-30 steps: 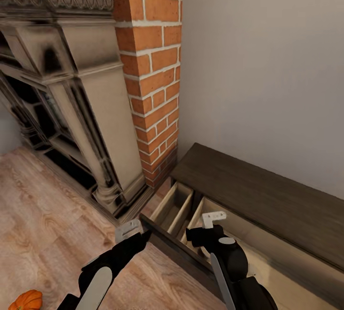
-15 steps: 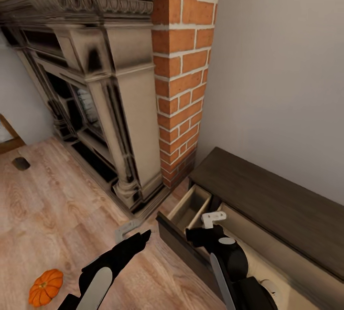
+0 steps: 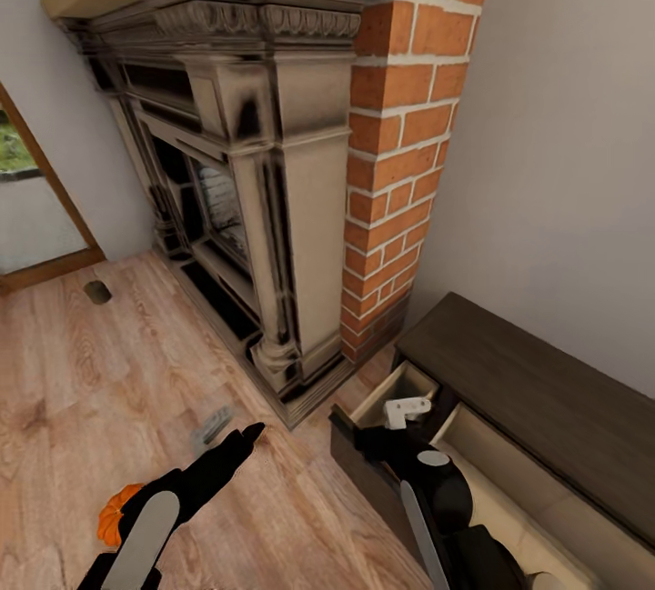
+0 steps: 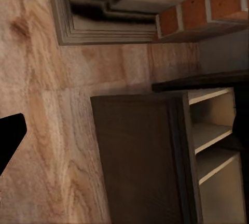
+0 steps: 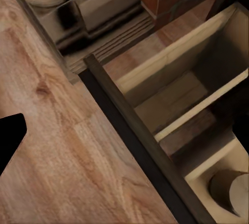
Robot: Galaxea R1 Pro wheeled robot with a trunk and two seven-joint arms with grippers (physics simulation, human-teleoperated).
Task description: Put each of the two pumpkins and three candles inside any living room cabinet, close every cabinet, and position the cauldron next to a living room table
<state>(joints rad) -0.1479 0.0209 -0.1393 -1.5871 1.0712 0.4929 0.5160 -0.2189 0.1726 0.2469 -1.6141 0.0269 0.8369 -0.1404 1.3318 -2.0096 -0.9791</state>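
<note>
Head view: a pumpkin (image 3: 111, 515) lies on the floor beside the left gripper (image 3: 238, 441), well apart from the open cabinet (image 3: 509, 408); likely light, rigid and ribbed, best pinched across its belly.

Left wrist view: the drawer's long axis runs along the cabinet front; finger state cannot be told.

Right wrist view: a candle (image 5: 231, 192) stands upright inside the drawer; right gripper (image 3: 398, 417) state indeterminate.

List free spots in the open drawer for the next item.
Open drawer: the compartment nearest the brick column looks bare. The next compartment holds a candle. Floor between fireplace and pumpkin is free.
</note>
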